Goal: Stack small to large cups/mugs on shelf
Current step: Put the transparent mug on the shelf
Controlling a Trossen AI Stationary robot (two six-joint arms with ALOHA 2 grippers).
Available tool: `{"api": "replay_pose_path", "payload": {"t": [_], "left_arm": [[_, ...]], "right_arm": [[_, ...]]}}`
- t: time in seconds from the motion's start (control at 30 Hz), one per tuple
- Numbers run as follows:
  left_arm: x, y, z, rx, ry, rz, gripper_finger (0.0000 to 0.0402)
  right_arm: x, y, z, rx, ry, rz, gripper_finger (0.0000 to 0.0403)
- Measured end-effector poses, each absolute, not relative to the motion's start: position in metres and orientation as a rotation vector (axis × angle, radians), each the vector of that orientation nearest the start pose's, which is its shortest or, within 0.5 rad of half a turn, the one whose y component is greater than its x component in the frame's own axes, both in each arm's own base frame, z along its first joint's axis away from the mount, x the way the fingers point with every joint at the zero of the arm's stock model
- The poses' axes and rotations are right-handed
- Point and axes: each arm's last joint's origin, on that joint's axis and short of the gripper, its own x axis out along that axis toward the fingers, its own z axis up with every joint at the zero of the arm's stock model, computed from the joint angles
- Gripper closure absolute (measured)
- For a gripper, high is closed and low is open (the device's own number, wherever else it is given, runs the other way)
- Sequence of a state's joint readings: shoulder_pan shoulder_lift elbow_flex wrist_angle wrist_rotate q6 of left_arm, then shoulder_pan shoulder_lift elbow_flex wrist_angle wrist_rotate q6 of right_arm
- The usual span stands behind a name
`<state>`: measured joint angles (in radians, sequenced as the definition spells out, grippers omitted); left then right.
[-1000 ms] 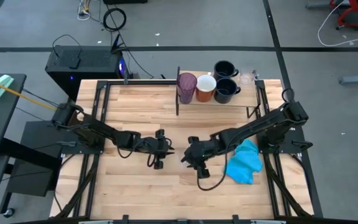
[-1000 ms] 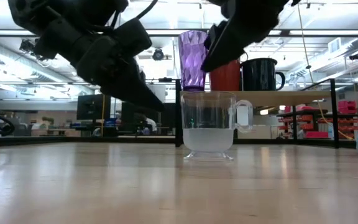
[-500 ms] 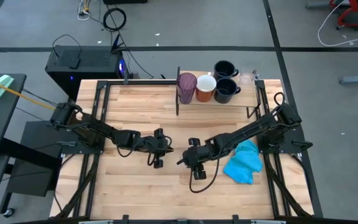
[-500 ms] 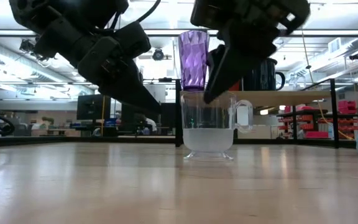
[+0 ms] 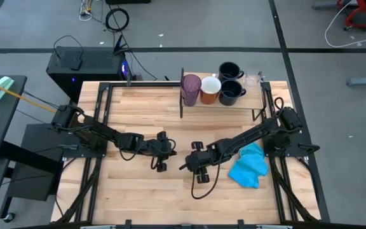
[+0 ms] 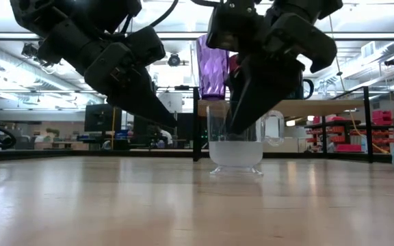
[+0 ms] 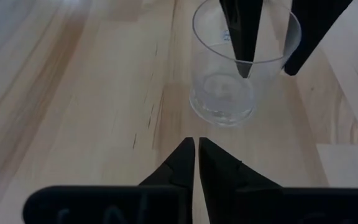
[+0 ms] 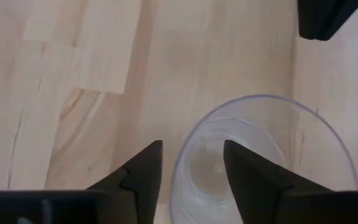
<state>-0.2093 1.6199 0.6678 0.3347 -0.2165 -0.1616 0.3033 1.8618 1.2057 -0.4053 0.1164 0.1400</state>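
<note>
Right gripper [image 8: 191,163] spread astride my clear cup's [image 8: 263,158] rim on the surface [image 8: 73,68]; left gripper [image 7: 196,155] pressed together, near it.

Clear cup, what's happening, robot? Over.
Right hand open, straddling clear cup's rim. Left hand shut, short of it. Nothing in the way.

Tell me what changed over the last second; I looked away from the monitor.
The right gripper came down over the clear cup on the tabletop, one finger now inside its rim, one outside. In the low view the cup has shifted slightly sideways. The left gripper, shut, stayed beside it, and the mugs on the shelf are unmoved.
</note>
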Motion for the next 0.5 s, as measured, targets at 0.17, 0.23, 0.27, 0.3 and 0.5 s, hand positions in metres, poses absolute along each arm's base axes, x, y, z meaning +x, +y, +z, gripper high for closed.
{"api": "replay_pose_path", "payload": {"t": [0.17,0.23,0.27,0.3,0.5], "left_arm": [[0.2967,-0.0568,0.1464,-0.031,0.605,0.058,0.0371],[0.2966,-0.0567,0.1464,-0.031,0.605,0.058,0.0368],[0.2967,-0.0566,0.1464,-0.031,0.605,0.058,0.0367],[0.2966,-0.0567,0.1464,-0.031,0.605,0.058,0.0366],[0.2965,-0.0567,0.1463,-0.03,0.607,0.058,0.0372]], "right_arm": [[0.3571,0.1083,0.17,-0.097,1.051,0.096,0.0271],[0.3569,0.1083,0.1699,-0.097,1.053,0.097,0.0295],[0.3569,0.1082,0.1699,-0.097,1.054,0.096,0.0308],[0.3568,0.1081,0.1698,-0.096,1.055,0.097,0.032],[0.3533,0.1039,0.1718,-0.085,1.094,0.111,0.0392]]}}
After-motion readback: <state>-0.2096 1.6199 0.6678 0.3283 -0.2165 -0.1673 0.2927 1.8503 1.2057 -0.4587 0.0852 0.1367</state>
